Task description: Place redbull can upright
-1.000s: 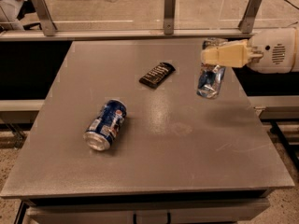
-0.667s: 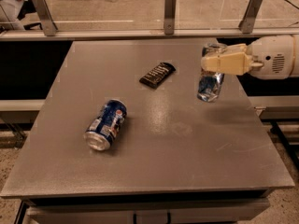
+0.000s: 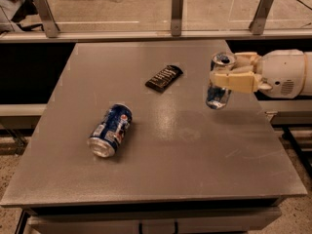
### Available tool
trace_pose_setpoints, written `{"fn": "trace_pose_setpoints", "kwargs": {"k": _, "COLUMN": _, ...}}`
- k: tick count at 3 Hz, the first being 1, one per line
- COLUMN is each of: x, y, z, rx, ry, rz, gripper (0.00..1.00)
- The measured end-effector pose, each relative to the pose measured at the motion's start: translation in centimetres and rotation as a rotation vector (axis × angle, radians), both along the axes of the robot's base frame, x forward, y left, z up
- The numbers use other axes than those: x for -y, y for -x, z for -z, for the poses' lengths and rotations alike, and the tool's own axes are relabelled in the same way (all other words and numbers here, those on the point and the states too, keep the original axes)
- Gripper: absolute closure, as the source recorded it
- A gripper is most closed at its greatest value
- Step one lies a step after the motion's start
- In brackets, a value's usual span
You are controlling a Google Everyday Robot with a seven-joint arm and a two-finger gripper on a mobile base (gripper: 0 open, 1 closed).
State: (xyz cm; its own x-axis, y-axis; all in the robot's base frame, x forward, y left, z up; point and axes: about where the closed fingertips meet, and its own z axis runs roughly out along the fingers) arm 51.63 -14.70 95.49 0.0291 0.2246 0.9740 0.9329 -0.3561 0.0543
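The redbull can [image 3: 218,94] is slim, silver with light blue patches. It stands nearly upright at the right side of the grey table [image 3: 161,145], its base at or just above the surface. My gripper [image 3: 225,72] reaches in from the right and is shut on the can's upper part, beige fingers [image 3: 234,80] wrapped around it just below the rim. The can's top opening faces up.
A wider dark blue can [image 3: 110,130] with a round logo lies on its side at the left-centre. A dark flat snack packet [image 3: 164,78] lies near the middle back. A glass railing with metal posts [image 3: 177,12] runs behind the table.
The gripper and the can have shifted slightly down towards the table; the can stays held, close to upright.
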Motion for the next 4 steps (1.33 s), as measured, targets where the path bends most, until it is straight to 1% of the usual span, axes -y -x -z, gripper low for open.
{"fn": "trace_pose_setpoints", "kwargs": {"k": 1, "x": -0.2, "y": 0.1, "z": -0.1, "rx": 0.03, "ry": 0.01, "rz": -0.01, "gripper": 1.0}}
{"fn": "trace_pose_setpoints", "kwargs": {"k": 2, "x": -0.5, "y": 0.0, "z": 0.2, "rx": 0.016, "ry": 0.009, "rz": -0.023, "gripper": 1.0}}
{"fn": "trace_pose_setpoints", "kwargs": {"k": 3, "x": -0.7, "y": 0.1, "z": 1.1, "rx": 0.06, "ry": 0.002, "rz": -0.075, "gripper": 1.0}}
{"fn": "trace_pose_setpoints", "kwargs": {"k": 4, "x": -0.9, "y": 0.1, "z": 1.7, "rx": 0.096, "ry": -0.023, "rz": -0.118, "gripper": 1.0}}
